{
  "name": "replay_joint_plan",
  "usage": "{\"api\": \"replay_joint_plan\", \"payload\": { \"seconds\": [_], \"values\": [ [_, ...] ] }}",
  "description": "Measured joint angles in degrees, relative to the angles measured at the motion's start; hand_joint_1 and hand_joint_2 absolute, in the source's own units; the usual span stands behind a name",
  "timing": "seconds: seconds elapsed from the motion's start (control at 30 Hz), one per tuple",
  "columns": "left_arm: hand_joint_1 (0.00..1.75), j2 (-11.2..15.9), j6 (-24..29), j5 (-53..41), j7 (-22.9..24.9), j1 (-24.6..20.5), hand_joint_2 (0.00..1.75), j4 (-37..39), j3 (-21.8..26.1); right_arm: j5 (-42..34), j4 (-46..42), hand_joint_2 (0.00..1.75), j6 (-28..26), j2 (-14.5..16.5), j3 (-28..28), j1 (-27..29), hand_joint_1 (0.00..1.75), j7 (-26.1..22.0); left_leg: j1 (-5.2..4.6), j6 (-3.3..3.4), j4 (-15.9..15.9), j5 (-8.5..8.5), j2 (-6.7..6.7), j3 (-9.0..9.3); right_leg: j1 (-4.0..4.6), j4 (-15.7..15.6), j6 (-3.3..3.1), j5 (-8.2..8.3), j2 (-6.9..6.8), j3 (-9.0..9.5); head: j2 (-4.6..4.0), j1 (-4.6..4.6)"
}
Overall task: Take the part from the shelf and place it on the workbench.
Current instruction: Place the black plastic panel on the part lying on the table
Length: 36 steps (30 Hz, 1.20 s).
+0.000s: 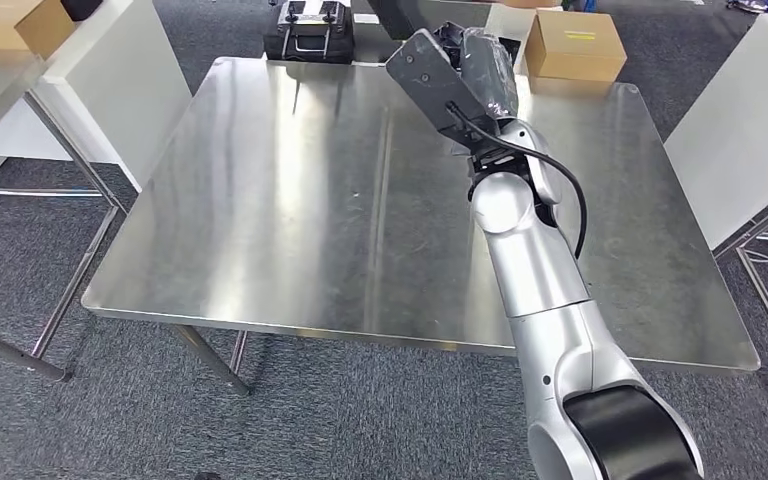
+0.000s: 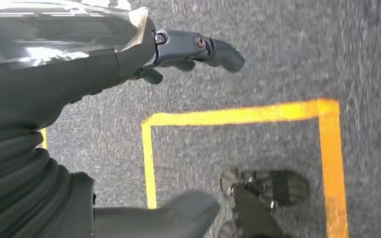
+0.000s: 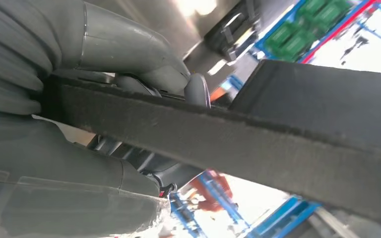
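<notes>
Here, right hand (image 1: 472,80) clamped on the dark flat part (image 3: 258,136), raised over the bench (image 1: 260,200) far edge, probably for set-down. Left hand (image 2: 188,49) hanging above carpet, fingers apart, holding nothing.

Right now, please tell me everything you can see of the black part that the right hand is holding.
The part is a flat, dark slab with a rough, felt-like edge, widening into a broader black body at one end. The right hand grips it, thumb on one face and fingers on the other. In the head view it is held tilted above the far side of the steel workbench, not resting on it.
</notes>
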Motion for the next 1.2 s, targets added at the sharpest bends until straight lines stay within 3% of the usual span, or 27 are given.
{"api": "replay_joint_plan", "payload": {
  "seconds": [0.07,0.13,0.17,0.23,0.3,0.33,0.43,0.57,0.73,0.87,1.0,1.2],
  "values": [
    [0.0,0.02,0.07,0.21,-0.11,0.03,1.75,0.0,0.28,-0.07,0.22,1.75,0.02,0.04,0.1,0.0,1.75,-0.1,-0.1,0.43,-0.02,-0.05,-0.73,0.05,-0.18,7.85,-0.35,-2.88,0.8,-3.86,0.0,0.08],
    [0.0,-0.01,0.13,0.23,-0.25,0.2,1.75,0.01,0.51,-0.21,0.62,1.75,0.01,0.02,0.15,0.21,1.75,-0.24,-0.14,0.51,0.02,-0.17,-1.49,0.08,-0.19,12.64,-0.06,-3.69,1.07,-6.77,0.0,0.12],
    [0.0,-0.03,0.28,0.12,-0.31,0.29,1.75,0.01,0.58,-0.15,0.84,1.75,0.1,0.01,0.17,0.28,1.75,-0.22,-0.15,0.47,0.07,-0.22,-1.83,0.11,-0.2,11.87,0.33,-2.8,1.13,-6.74,0.0,0.14],
    [0.0,-0.09,0.77,-0.35,-0.74,0.35,1.75,0.02,0.64,1.45,1.54,1.75,0.15,-0.07,0.28,0.12,1.75,0.77,-0.16,0.22,0.24,-0.42,-2.35,0.14,-0.29,4.82,1.07,0.54,1.15,-3.98,0.0,0.19],
    [0.0,-0.12,1.46,-1.24,-1.82,0.29,1.75,0.02,0.66,4.91,3.49,1.75,-0.46,-0.27,0.7,-0.46,1.75,2.69,-0.5,-0.14,0.82,-0.94,-2.67,-0.03,-0.45,-2.03,1.17,3.2,1.18,-0.93,0.0,0.15],
    [0.0,-0.11,1.95,-1.83,-2.57,0.27,1.75,0.01,0.66,6.72,5.05,1.75,-1.12,-0.47,0.9,-0.69,1.75,3.84,-0.65,0.07,1.07,-1.19,-2.76,-0.08,-0.49,-3.48,1.05,3.7,1.21,-0.22,0.0,-0.02],
    [0.0,0.0,1.99,-3.42,-5.99,0.23,1.75,0.0,0.54,11.86,11.64,1.75,-3.82,-1.49,1.07,-0.78,1.75,8.43,-0.51,0.61,1.22,-1.53,-2.75,0.07,-0.33,-3.88,0.83,3.88,1.34,0.15,0.0,-0.42],
    [0.0,0.22,0.6,-4.89,-9.09,0.06,1.75,0.0,0.08,17.43,21.33,1.75,-7.38,-4.28,1.01,-0.01,1.75,14.27,-0.35,0.17,0.99,-1.39,-2.56,0.18,-0.11,-3.85,0.6,3.94,1.51,0.05,0.0,-0.41],
    [0.0,0.38,-0.69,-6.01,-9.72,-0.45,1.75,-0.02,-0.51,23.32,29.89,1.75,-6.36,-9.05,0.99,1.22,1.75,22.79,-0.35,-0.01,0.92,-1.35,-2.53,0.14,-0.1,-3.82,0.59,3.94,1.55,-0.01,0.0,-0.4],
    [0.0,0.55,-1.8,-6.18,-10.26,-0.82,1.75,-0.02,-0.51,25.51,33.37,0.0,-5.1,-12.73,0.99,2.88,0.0,25.87,-0.42,-0.25,0.92,-1.39,-2.48,0.1,-0.15,-3.81,0.6,3.94,1.59,-0.02,-0.01,-0.39],
    [0.0,0.83,-2.17,-5.32,-9.74,-0.86,0.0,-0.02,-0.45,26.26,35.23,0.0,-3.83,-14.47,0.9,4.04,0.0,26.33,-0.64,-0.28,0.94,-1.41,-2.34,0.07,-0.2,-3.81,0.6,3.94,1.66,-0.01,0.0,-0.38],
    [0.0,1.43,-2.42,-4.08,-6.58,-0.64,0.0,-0.01,0.12,26.86,37.0,0.0,-0.63,-14.78,0.42,4.33,0.0,24.21,-0.83,-0.27,0.98,-1.41,-2.26,0.09,-0.33,-3.82,0.62,3.95,1.66,0.02,0.0,-0.39]
  ]
}}
